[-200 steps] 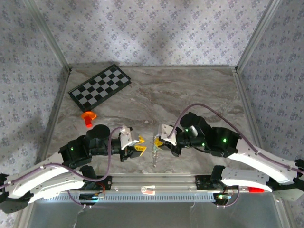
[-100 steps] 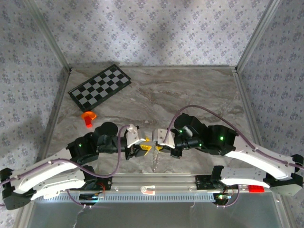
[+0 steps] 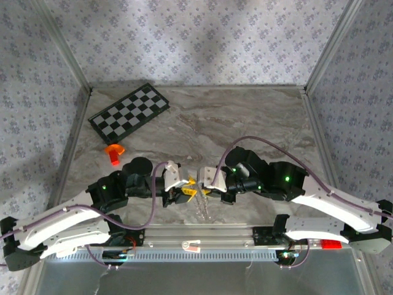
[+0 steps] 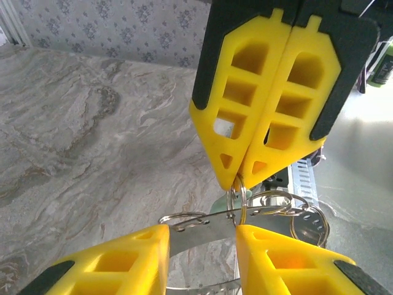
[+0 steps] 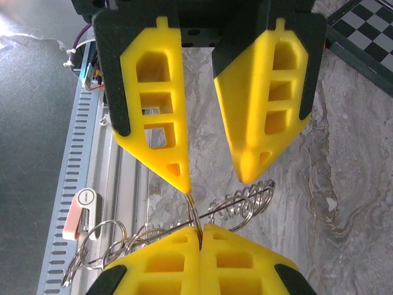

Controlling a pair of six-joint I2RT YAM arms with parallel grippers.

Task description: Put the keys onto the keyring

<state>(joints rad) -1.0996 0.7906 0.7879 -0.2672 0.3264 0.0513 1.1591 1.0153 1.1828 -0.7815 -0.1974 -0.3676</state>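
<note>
the step in hand looks like the threading: the ring is presented and the other arm is lining up on it. the right gripper [image 5: 199, 236] is pressed together on a loop of the keyring [image 3: 201, 209], which hangs from that pinch well above the table [image 3: 245, 117], close to the near edge and between the two arms. the left gripper [image 4: 202, 235] has its jaws apart. in the right wrist view the gap between them is bare, with one tip touching or nearly touching the pinched loop. in the left wrist view a strip of silvery metal lies across the gap at the tips, and i cannot tell whether it is nipped or only just beyond them. a pale green patch right behind the pinched loop may be the key [image 4: 218, 203], but it is too hidden to be sure. both arms reach in from the near edge with the wrists turned toward each other, so the grippers meet tip to tip, almost touching. the next move probably calls for a small, steady nudge by the left tips to open the loop's coil or feed the key's hole onto the wire, while the right holds firm so the ring does not swing or twist.
</note>
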